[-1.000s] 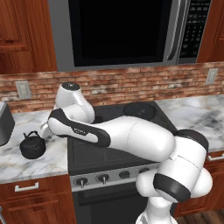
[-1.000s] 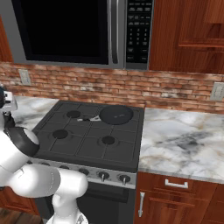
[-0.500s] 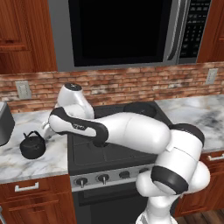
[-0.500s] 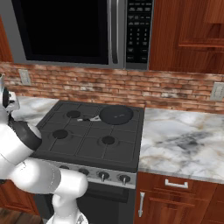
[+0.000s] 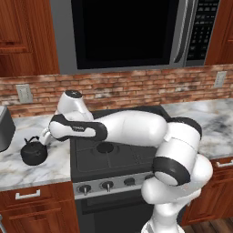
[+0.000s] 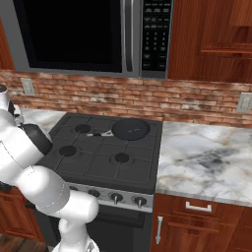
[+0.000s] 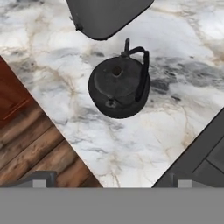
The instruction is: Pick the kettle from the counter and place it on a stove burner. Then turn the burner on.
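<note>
Hand (image 5: 45, 135) hovers above the kettle (image 7: 119, 86) on the bench (image 7: 175, 65) left of the stove, fingers apart I think; it looks rigid and light, so I'd pinch its thin arched handle (image 7: 143, 72).

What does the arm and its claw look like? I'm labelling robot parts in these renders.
The arm is glossy white, built of thick rounded segments with black bands at the joints and a black disc capping the white end of one link. No cables show, but there's a small printed marking on the forearm's black band. The claw shows two small dark grey, blocky finger tips.
</note>
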